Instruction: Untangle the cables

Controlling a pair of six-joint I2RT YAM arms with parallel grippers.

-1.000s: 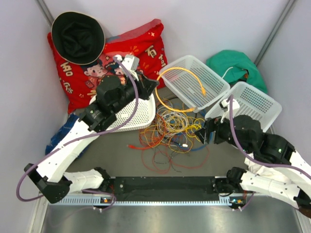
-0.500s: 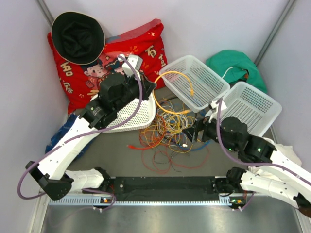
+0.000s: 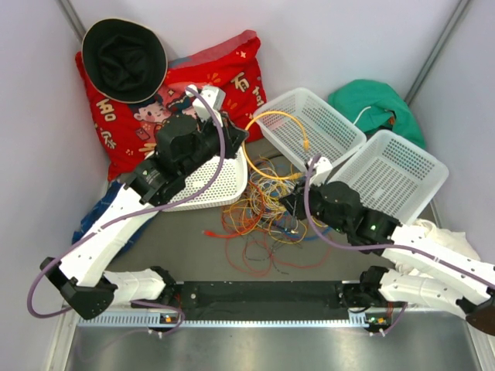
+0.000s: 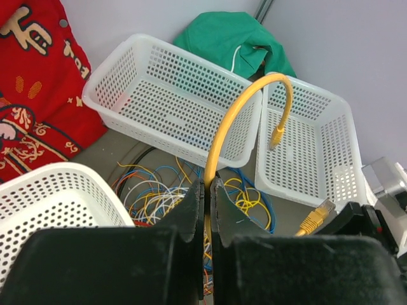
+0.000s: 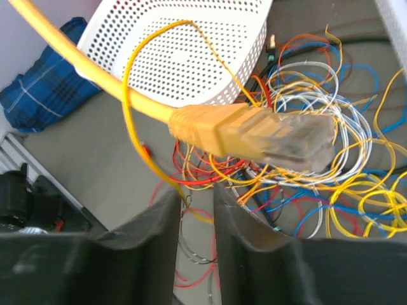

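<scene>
The clear plug point(image 5: 299, 143) on the thick yellow cable point(image 5: 197, 130) looked blurred to me. I couldn't tell whether the right gripper point(image 5: 194, 194) pinched anything.

Bright, even light falls from overhead in all views; shadows are soft and faint. The top view is sharp, its pale walls point(image 3: 348, 39) slightly washed out. In the right wrist view the central plug point(image 5: 254, 135) is blurred, the cables point(image 5: 318, 190) behind it sharper, and the fingers point(image 5: 156, 241) at the bottom edge are dark and soft.
</scene>
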